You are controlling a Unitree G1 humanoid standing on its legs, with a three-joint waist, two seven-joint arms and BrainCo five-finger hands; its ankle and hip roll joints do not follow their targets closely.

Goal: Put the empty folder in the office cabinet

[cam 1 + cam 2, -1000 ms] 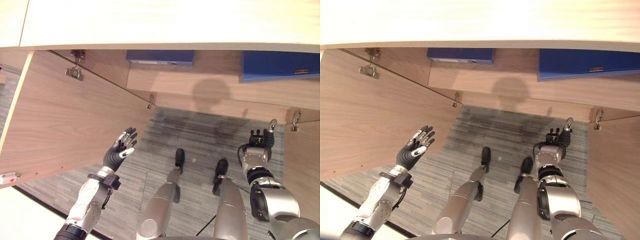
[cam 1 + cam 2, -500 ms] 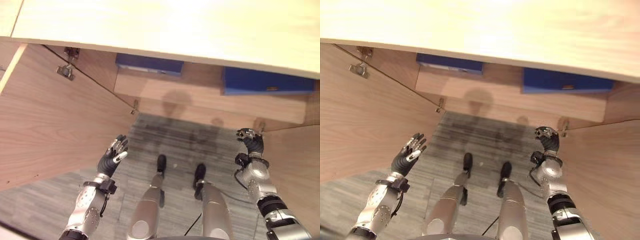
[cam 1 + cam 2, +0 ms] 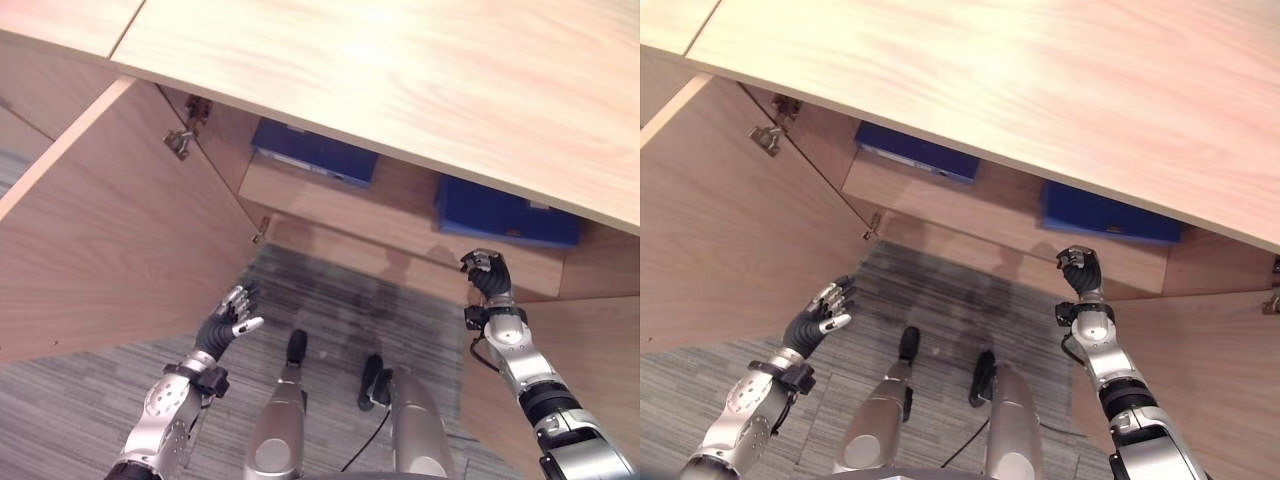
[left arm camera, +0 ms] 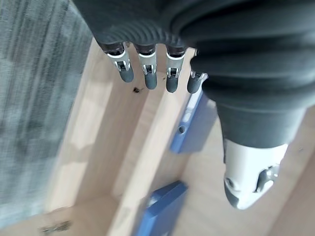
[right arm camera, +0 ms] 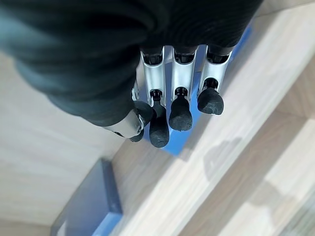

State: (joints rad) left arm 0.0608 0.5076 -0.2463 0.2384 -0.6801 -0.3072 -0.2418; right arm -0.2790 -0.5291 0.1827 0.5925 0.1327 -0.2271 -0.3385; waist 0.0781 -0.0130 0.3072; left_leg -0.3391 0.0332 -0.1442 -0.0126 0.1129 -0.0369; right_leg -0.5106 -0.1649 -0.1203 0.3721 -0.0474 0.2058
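Fingers of the right hand (image 3: 487, 276) curl empty just below the shelved blue folder (image 3: 505, 213).

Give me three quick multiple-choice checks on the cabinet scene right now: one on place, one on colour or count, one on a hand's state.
1. Where do the folders lie?
A. On the floor
B. On the shelf inside the open cabinet
C. On the cabinet top

2. What colour are the two folders?
A. Red
B. Green
C. Blue

3. How is the right hand?
A. Fingers curled, holding nothing
B. Flat against the door
C. Clamped on a folder

Answers:
1 B: the left folder and the right folder both rest on the shelf under the cabinet top.
2 C: both are blue.
3 A: the right hand is curled and empty before the shelf; the left hand is open beside the open door.
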